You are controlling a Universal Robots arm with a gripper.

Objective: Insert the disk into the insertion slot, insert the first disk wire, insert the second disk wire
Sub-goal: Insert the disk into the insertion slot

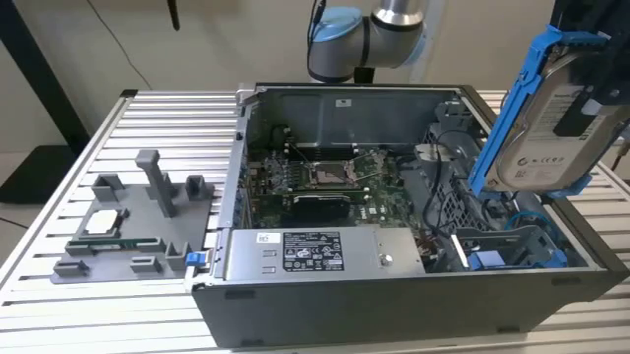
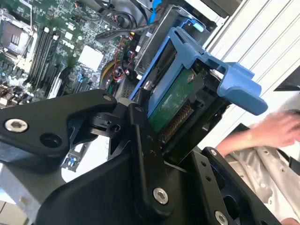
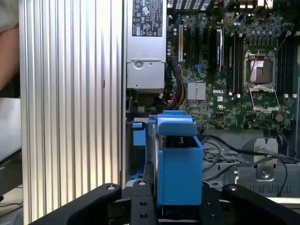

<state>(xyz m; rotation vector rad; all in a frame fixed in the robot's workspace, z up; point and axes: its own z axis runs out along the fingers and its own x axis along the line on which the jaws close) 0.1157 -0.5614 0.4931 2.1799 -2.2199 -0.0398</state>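
Note:
The disk (image 1: 547, 125), a silver drive with a white label in a bright blue frame, hangs tilted on edge above the open computer case, at the exterior view's right. My gripper (image 2: 174, 123) is shut on it, with black fingers (image 2: 140, 140) pressed on both sides. In the first wrist view the blue frame end of the disk (image 3: 177, 159) points down toward the case. The insertion slot (image 1: 512, 249), a grey metal bay with blue plastic parts, lies below the disk in the case's near right corner. A blue wire (image 1: 524, 221) curls beside the bay.
The grey power supply box (image 1: 315, 253) lies along the case's front. The motherboard (image 1: 325, 181) fills the case floor. A grey fixture with parts (image 1: 138, 221) stands on the ribbed table at the exterior view's left. A person's hand (image 2: 274, 131) is near the case.

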